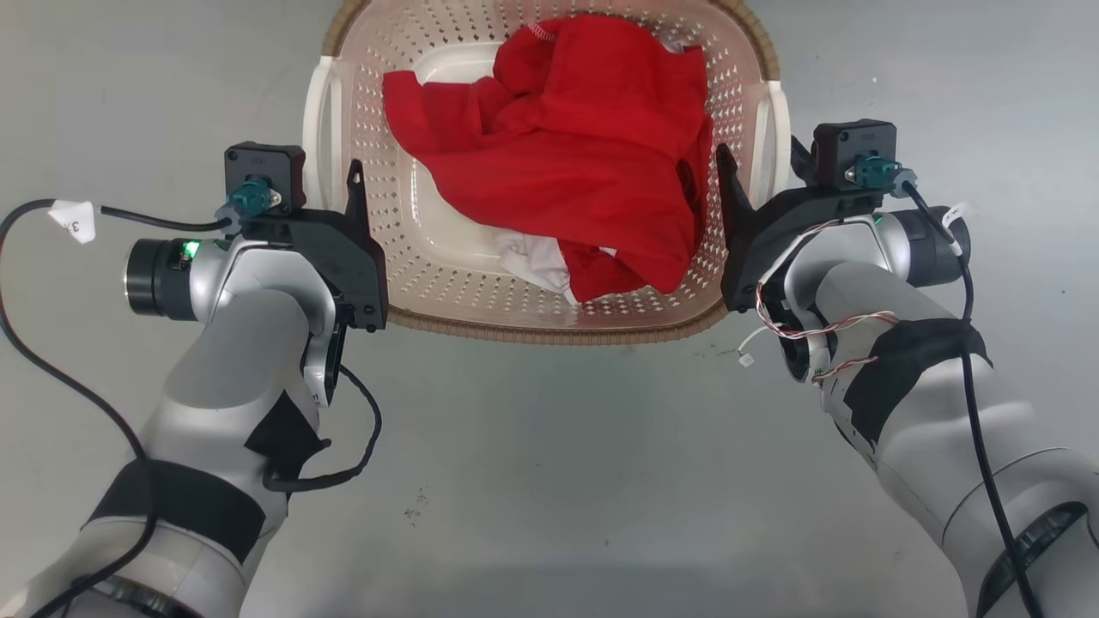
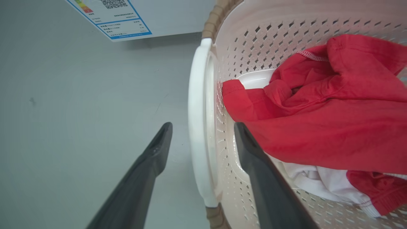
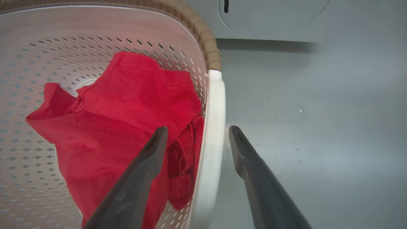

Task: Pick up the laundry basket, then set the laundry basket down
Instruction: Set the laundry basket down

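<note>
On the floor [image 1: 549,481], right before the robot, the basket [image 1: 403,249] seems to stand, though its underside is hidden. It holds a red shirt [image 1: 584,154] with a white cloth [image 1: 537,257] partly under it.

The left gripper [image 2: 202,126] is open and holds nothing. One finger is inside the basket wall and the other outside, with the left handle [image 2: 195,95] between them and a gap on both sides. The right gripper [image 3: 197,128] is the same at the right handle [image 3: 214,111]: wide open, nothing gripped, the inner finger just beside the shirt.

I judge that the step in hand is the grasp before the lift. To do it well, both grippers should close at the same time and at the middle of each handle, so that the basket does not turn or slide to one side. On the right, the inner finger could catch a fold of the shirt against the wall. This would make the grip soft, so it is better to press on bare plastic. The handles look smooth and thin, so a firm closing is needed. Then both arms should rise together and level, because the clothes lie more to the right and the load may tip that way.
</note>
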### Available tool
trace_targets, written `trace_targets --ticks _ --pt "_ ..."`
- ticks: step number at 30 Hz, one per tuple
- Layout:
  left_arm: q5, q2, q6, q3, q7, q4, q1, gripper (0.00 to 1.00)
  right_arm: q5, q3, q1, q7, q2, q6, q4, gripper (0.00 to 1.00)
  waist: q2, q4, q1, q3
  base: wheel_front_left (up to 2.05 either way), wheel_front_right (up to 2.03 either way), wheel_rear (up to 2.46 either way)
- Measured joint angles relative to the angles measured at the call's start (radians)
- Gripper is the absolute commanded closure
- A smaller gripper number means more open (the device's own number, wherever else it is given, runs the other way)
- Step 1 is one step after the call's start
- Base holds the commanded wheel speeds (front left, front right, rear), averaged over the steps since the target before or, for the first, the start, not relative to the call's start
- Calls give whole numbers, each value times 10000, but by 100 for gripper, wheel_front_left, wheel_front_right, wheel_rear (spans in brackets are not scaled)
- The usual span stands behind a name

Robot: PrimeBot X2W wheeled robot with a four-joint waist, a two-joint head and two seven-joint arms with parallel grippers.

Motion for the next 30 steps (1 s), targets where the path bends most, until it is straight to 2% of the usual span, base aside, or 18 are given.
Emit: trace_targets --ticks 11,23,30 --pt "-35 2 -274 132 -439 -4 415 0 2 -21 146 -251 6 19 267 0 0 -15 0 -793 0 0 0" --pt "-180 -15 -510 510 -608 -426 1383 0 29 -313 786 -435 -10 456 357 0 -1 -27 1 -2196 0 0 0" --pt "-148 19 -456 821 -608 -1229 2098 0 52 -667 1271 -437 -17 617 31 0 -1 -16 0 -3037 0 0 0"
